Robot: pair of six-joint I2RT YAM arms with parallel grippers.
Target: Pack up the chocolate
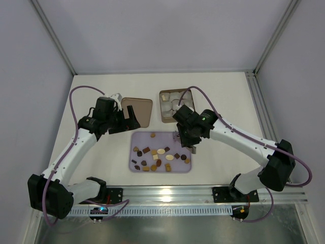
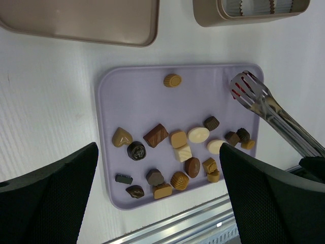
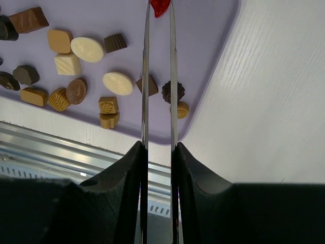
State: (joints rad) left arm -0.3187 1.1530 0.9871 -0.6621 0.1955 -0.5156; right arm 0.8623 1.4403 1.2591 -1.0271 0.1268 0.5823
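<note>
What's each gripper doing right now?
Left gripper: open, holding nothing.
Right gripper: closed on the tongs, which pinch a red chocolate.

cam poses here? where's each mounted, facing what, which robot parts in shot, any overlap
Top external: above and behind the bases, looking down on the table; both arms show, left pincer and right pincer.
Left wrist: beside the lavender tray, looking down at the chocolates; its own two open fingers frame the bottom.
Right wrist: looking along the tongs it clamps, toward the tray's corner; own fingers at the bottom.
Shared: both wrist views show the tongs, the red piece in their tip, the same chocolates.
</note>
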